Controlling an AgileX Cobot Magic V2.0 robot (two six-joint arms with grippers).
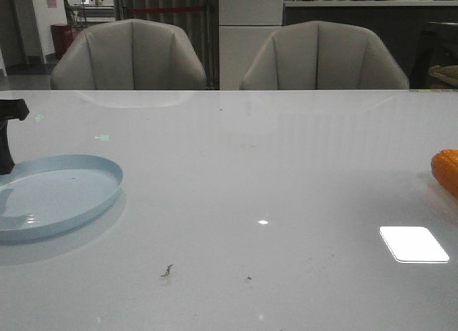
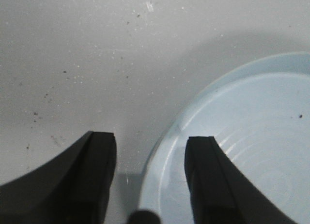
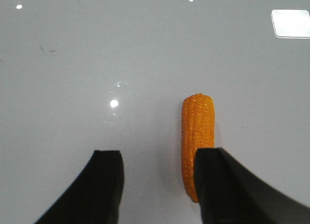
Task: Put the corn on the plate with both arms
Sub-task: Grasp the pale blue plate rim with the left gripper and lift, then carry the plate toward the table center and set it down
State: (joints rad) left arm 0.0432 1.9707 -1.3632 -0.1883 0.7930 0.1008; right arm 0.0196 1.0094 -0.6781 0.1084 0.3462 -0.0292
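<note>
The pale blue plate (image 1: 61, 195) lies on the white table at the left. My left gripper (image 2: 152, 154) is open and low over the plate's rim (image 2: 167, 151), with one finger over the table and the other over the plate's inside. A black part of the left arm (image 1: 7, 138) shows behind the plate. The orange corn (image 1: 446, 171) lies on the table at the far right edge. In the right wrist view my right gripper (image 3: 157, 158) is open above the table. The corn (image 3: 197, 129) lies lengthwise, partly hidden under one finger (image 3: 227, 185), not between the jaws.
Two grey chairs (image 1: 129, 56) (image 1: 322, 56) stand behind the table's far edge. A flat white square panel lies on the table near the corn. Small dark specks (image 1: 167, 271) lie at the front middle.
</note>
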